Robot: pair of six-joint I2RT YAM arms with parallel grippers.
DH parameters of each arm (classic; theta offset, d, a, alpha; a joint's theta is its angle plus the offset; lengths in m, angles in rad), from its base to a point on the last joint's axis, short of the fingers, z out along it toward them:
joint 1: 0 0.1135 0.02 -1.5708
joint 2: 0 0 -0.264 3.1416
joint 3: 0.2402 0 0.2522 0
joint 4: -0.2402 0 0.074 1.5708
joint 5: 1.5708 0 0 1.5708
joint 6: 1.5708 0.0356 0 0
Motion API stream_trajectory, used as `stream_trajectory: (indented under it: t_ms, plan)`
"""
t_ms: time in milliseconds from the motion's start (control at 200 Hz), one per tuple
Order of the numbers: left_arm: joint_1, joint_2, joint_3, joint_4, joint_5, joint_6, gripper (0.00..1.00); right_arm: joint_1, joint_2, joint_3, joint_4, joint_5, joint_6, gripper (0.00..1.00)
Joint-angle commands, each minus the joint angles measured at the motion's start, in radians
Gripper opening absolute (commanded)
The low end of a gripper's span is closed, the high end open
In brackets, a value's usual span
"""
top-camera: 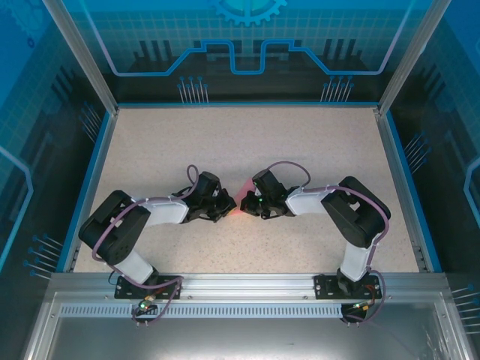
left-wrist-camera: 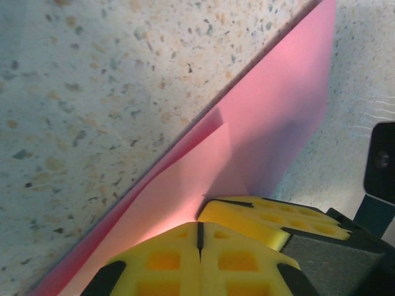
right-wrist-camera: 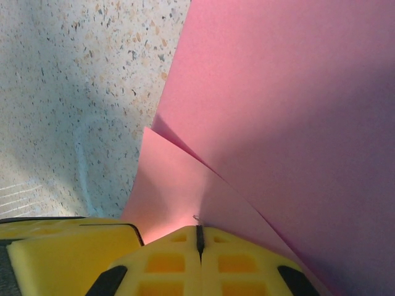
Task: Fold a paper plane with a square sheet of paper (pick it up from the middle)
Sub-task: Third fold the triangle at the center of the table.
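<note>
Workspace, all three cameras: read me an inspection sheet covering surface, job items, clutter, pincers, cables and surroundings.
Surface: speckled beige table, dry and unmarked where visible.
Job's things: pink square sheet of paper, partly folded with layers overlapping, at mid-table between the two pincers.
Clutter: nothing seen.
Grippers: left pincer and right pincer both shut, tips side by side at the same spot on the paper, apparently pinching it.
Cables: purple cable loops along each arm, clear of the paper.
Surroundings: blue printed panels on three sides, aluminium rail at the near edge.
</note>
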Motion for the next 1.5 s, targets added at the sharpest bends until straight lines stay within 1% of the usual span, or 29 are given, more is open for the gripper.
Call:
stream_trajectory:
  t_ms: [0,260,435,595,740,900,1075,1215,1310,1380,1435,1495]
  plan:
    - [-0.015,0.022,-0.018,0.045,-0.013,-0.048,0.00,0.003,0.033,-0.022,-0.036,-0.001,0.010,0.00]
    - [-0.023,0.052,-0.037,0.056,-0.040,-0.080,0.00,0.002,0.040,-0.029,-0.043,-0.005,0.015,0.00]
    - [-0.024,0.054,-0.069,0.041,-0.093,-0.087,0.00,0.003,0.044,-0.031,-0.063,0.006,0.012,0.00]
    - [-0.022,0.040,-0.098,-0.009,-0.149,-0.079,0.00,-0.005,0.043,-0.036,-0.102,0.025,-0.004,0.00]
    - [-0.015,0.005,-0.124,-0.070,-0.206,-0.069,0.00,-0.026,0.031,-0.059,-0.137,0.050,-0.031,0.00]
    - [0.000,-0.041,-0.179,-0.102,-0.263,-0.077,0.00,-0.060,0.025,-0.090,-0.145,0.058,-0.046,0.00]
    - [0.001,-0.083,-0.239,-0.113,-0.293,-0.102,0.00,-0.076,0.027,-0.097,-0.145,0.058,-0.054,0.00]
    - [0.002,-0.147,-0.278,-0.142,-0.324,-0.109,0.00,-0.076,0.029,-0.095,-0.143,0.054,-0.056,0.00]
    - [0.002,-0.200,-0.271,-0.165,-0.329,-0.081,0.00,-0.076,0.029,-0.087,-0.143,0.048,-0.064,0.00]
    - [0.003,-0.236,-0.228,-0.199,-0.323,-0.031,0.00,-0.076,0.023,-0.072,-0.149,0.038,-0.077,0.00]
    - [0.006,-0.263,-0.182,-0.240,-0.317,0.034,0.00,-0.074,0.008,-0.052,-0.165,0.036,-0.098,0.01]
    - [0.015,-0.285,-0.112,-0.300,-0.306,0.108,0.05,-0.068,-0.016,-0.024,-0.195,0.041,-0.128,0.01]
